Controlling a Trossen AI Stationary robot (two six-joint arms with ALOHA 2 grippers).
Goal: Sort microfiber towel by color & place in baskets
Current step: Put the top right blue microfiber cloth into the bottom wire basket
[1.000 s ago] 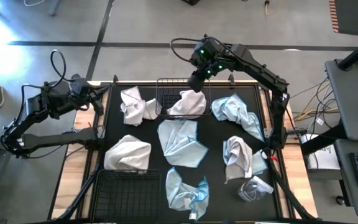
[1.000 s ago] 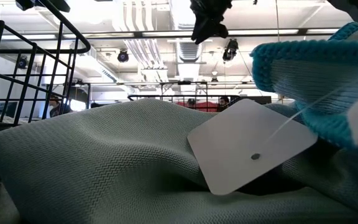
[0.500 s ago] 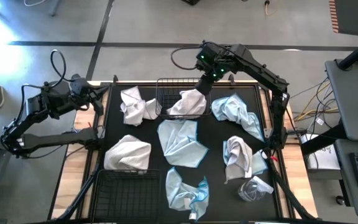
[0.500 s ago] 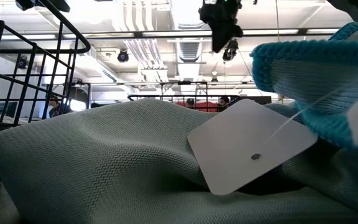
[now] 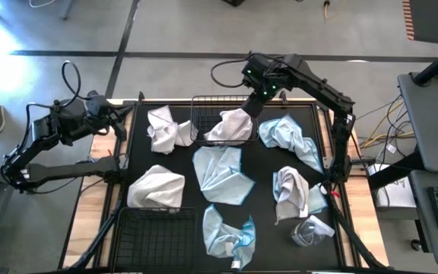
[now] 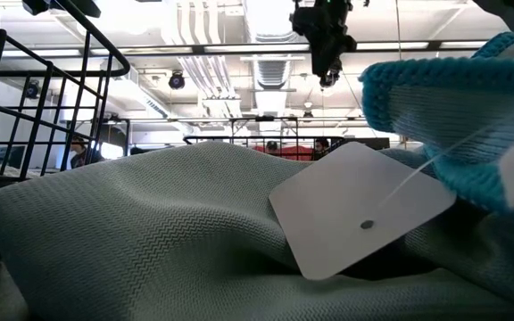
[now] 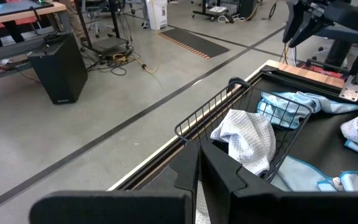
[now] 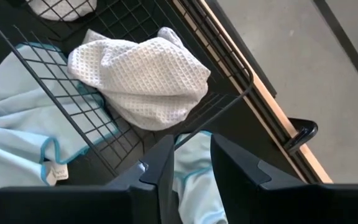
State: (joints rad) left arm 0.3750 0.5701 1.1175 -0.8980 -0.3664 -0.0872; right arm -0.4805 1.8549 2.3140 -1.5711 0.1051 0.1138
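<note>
A white towel (image 5: 230, 125) lies crumpled in the far basket (image 5: 204, 114), resting on the basket's floor (image 8: 145, 74). My right gripper (image 5: 255, 103) hangs open above the basket's right rim, its fingers pointing steeply down with nothing between them (image 8: 191, 146). Two more white towels (image 5: 166, 129) (image 5: 157, 186) and a pale grey one (image 5: 291, 186) lie on the black mat. So do four light blue towels (image 5: 220, 171) (image 5: 287, 137) (image 5: 226, 232). The near basket (image 5: 154, 228) stands at the front left. My left gripper (image 7: 199, 155) waits shut at the table's far left corner.
A clear plastic wrapper (image 5: 310, 232) lies at the mat's front right. In the low view a blue towel's edge (image 6: 444, 98) and a white tag (image 6: 360, 209) fill the foreground. The wooden table edge (image 8: 278, 118) runs just beyond the far basket.
My right gripper has drifted a little toward the table's right edge, off the white towel and over the basket's right rim, and has tipped to point more steeply down. The towel has stayed in the basket.
</note>
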